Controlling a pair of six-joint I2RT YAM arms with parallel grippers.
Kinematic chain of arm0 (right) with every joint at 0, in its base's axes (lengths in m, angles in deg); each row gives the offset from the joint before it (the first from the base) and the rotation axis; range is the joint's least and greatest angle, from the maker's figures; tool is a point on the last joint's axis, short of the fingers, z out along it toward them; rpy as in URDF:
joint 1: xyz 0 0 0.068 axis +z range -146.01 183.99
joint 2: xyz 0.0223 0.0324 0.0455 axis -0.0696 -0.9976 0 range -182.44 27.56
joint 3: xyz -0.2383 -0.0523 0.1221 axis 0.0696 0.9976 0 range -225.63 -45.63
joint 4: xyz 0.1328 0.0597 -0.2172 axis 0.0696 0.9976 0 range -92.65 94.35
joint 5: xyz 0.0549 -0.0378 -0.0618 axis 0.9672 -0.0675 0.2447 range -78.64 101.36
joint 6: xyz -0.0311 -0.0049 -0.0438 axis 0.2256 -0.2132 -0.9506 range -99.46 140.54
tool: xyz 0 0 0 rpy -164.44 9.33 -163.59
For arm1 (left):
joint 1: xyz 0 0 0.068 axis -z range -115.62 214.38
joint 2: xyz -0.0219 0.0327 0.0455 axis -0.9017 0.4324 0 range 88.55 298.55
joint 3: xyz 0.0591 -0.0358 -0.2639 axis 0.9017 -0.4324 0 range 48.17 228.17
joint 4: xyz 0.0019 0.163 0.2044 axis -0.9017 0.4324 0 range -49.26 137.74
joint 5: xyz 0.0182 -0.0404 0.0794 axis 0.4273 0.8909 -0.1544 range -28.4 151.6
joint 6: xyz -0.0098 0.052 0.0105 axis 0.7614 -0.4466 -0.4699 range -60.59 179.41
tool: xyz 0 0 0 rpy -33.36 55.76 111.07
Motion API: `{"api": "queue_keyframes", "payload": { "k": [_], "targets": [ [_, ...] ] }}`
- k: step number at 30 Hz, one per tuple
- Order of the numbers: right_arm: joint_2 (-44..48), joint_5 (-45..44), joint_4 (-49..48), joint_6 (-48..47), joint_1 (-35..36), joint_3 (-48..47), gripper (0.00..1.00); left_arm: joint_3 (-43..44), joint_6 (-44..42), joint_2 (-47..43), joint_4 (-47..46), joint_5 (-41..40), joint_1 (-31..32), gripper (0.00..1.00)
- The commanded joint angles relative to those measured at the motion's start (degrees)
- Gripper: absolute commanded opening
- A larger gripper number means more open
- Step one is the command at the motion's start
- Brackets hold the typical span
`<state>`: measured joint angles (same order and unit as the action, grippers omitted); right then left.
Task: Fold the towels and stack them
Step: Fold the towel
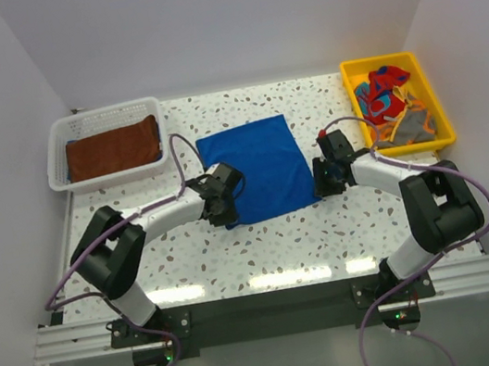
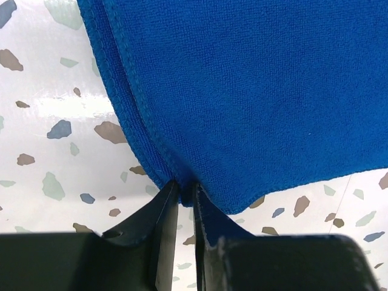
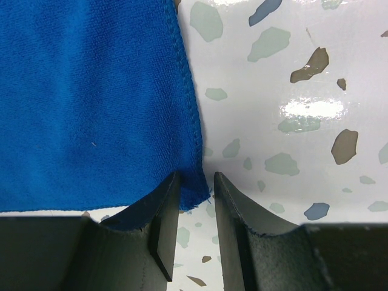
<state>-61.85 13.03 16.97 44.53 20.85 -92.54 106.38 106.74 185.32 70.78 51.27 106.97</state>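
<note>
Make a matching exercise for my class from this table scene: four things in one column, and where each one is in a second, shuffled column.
Column A
1. blue towel
2. rust-brown towel
3. red towel with blue patches
4. left gripper

Column B
a. in the yellow tray
b. spread on the table between the two arms
c. at a corner of the blue towel
d. in the white basket

Pairs: 1-b, 2-d, 3-a, 4-c
</note>
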Motion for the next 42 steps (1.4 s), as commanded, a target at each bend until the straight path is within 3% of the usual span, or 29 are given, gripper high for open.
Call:
{"api": "queue_keyframes", "payload": {
  "k": [1,7,12,21,31,42],
  "targets": [
    [1.52,0.09,-0.10,-0.17,-0.08,0.68,0.34,2.86,-0.48,0.61,1.68,-1.18,0.74,0.22],
    [1.34,0.17,-0.19,-0.08,-0.08,0.60,0.33,3.92,-0.92,0.43,2.83,-2.24,0.83,0.15],
    [1.51,0.17,-0.02,-0.17,-0.08,0.42,0.33,4.10,-1.01,1.31,2.83,-1.54,1.00,0.00],
    [1.52,-0.53,0.51,-0.35,-0.08,0.07,0.31,5.68,-1.45,-0.53,5.46,-2.94,0.92,0.00],
    [3.10,-1.58,2.36,-0.70,-0.08,-0.54,0.00,4.36,-1.54,-2.90,7.13,-3.73,0.92,0.00],
    [4.94,-2.72,7.01,-1.57,-0.08,-4.85,0.00,3.66,-2.15,-4.40,6.61,-4.00,-0.13,0.00]
  ]
}}
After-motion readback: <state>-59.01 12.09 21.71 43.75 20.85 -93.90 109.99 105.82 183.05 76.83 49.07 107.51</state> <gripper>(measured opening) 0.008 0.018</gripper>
